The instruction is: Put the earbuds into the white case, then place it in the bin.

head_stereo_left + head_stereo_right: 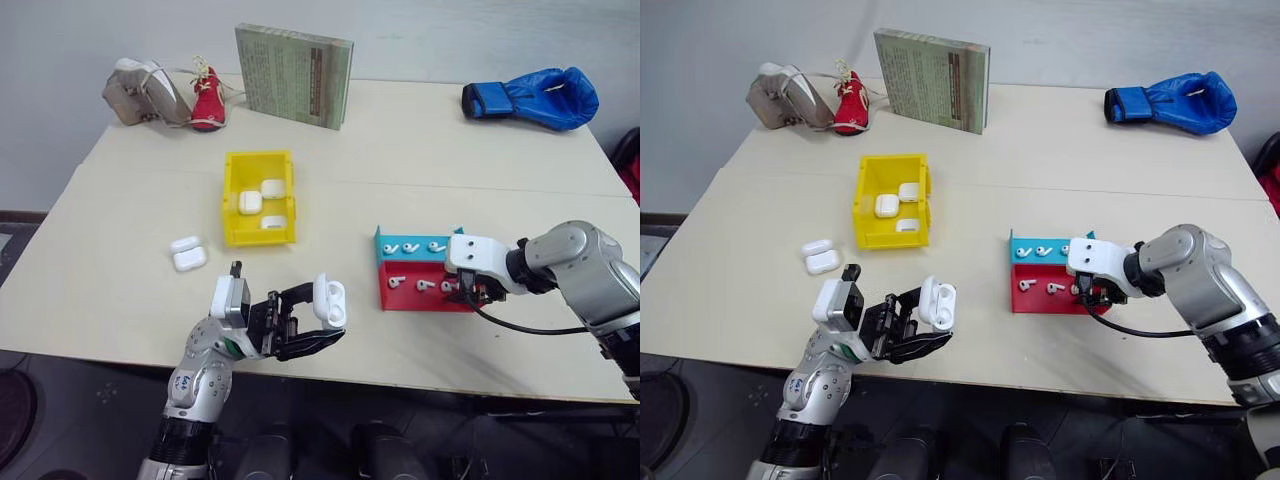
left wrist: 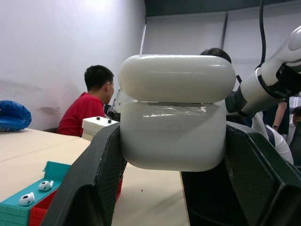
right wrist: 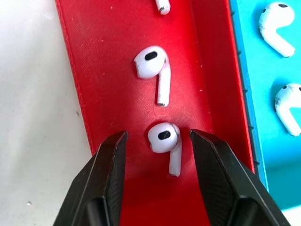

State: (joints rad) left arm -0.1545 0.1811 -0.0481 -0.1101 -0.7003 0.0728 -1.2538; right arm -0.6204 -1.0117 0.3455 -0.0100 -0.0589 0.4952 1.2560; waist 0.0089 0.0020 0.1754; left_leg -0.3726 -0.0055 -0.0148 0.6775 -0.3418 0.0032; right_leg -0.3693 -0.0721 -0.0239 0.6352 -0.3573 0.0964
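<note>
- I'm holding the white case [image 1: 330,301] in my left gripper [image 1: 303,322], the black fingers clenched on its lower body, lid hinged open, above the near edge of the table [image 1: 90,270].
- My right gripper [image 3: 159,155] is pointing down into the red tray [image 3: 108,70], its fingers parted on either side of one earbud [image 3: 164,141] without touching it.
- A second earbud [image 3: 153,68] is lying just beyond it in the same red compartment; more earbuds [image 3: 275,28] are sitting in the teal tray [image 1: 415,243] alongside.
- The yellow bin [image 1: 232,195] is sitting mid-table, well apart from both grippers, with three closed cases [image 1: 260,200] inside.
- A spare open case [image 1: 187,253] is lying just left of the bin.
- I'm seeing a book [image 1: 295,72], a blue boxing glove [image 1: 535,97] and small shoes [image 1: 165,93] along the far edge.
</note>
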